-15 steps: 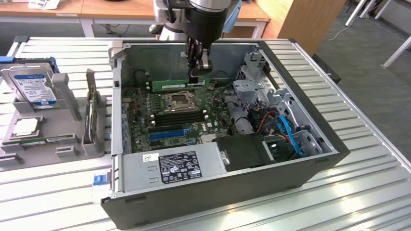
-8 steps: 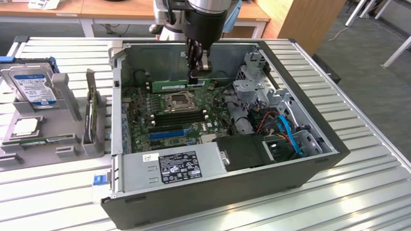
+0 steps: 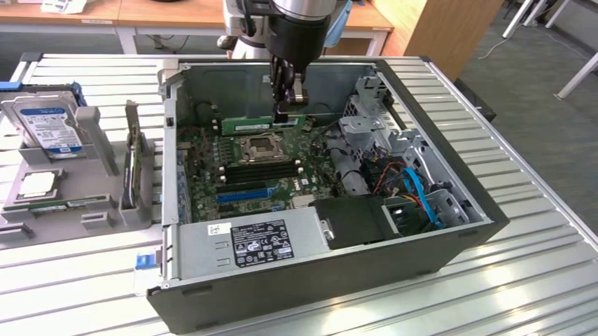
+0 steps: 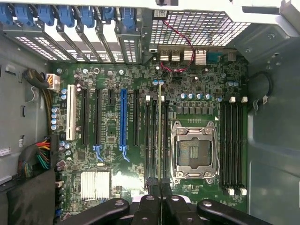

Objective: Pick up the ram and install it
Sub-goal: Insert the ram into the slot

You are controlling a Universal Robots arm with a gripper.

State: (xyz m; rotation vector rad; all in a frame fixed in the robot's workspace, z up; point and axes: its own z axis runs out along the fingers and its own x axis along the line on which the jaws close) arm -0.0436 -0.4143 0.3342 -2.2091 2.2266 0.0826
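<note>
**Q:** Where does the ram (image 3: 260, 124) sit, and how is it held?

**A:** It hangs inside the open computer case (image 3: 467, 231), low over the motherboard (image 3: 280, 183). The gripper (image 3: 290, 106) is clamped on it, with the fingers closed on its upper edge. In the wrist view the ram (image 4: 161, 136) shows edge-on as a thin line running out from the gripper (image 4: 161, 194). It lies in line with the black memory slots (image 4: 151, 140). Whether it touches a slot cannot be told.

**Q:** What surrounds it?

**A:** The processor socket (image 4: 194, 152) lies just beside those slots, and a second bank of slots (image 4: 233, 140) lies on the socket's other side. The blue slot (image 4: 123, 119) stands apart, beyond one black one. In the exterior view, the drive cage (image 3: 369, 129) and blue cables (image 3: 422, 199) crowd the exterior view's right. The power supply (image 3: 252, 241) fills the near corner. Outside the case, on the exterior view's left, a hard drive (image 3: 47, 122) stands in a grey tray (image 3: 98, 143).
</note>
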